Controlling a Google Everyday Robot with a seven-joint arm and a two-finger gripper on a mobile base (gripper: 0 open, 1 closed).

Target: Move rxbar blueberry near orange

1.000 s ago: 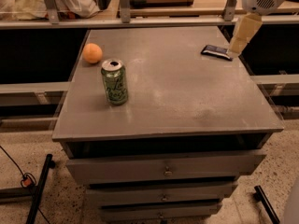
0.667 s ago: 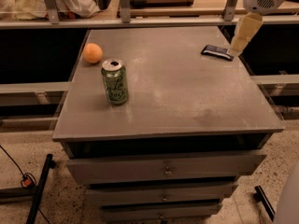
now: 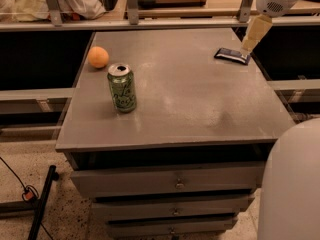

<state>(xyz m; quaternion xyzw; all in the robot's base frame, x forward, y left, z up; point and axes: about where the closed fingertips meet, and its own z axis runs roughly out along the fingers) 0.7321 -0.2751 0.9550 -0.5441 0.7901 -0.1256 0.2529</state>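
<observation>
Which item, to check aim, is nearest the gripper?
The dark snack bar, far right, at the gripper; the orange and green can sit far left.

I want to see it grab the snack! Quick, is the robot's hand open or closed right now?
Gripper: at the right end of the snack bar, at the far right corner of the table; open or closed cannot be told.

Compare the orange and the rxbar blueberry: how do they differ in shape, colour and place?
The orange is round and bright; the rxbar blueberry is flat, rectangular and dark. The orange sits far left, near the green can; the rxbar blueberry lies far right, with the gripper just over its right end. Both rest on the table.
</observation>
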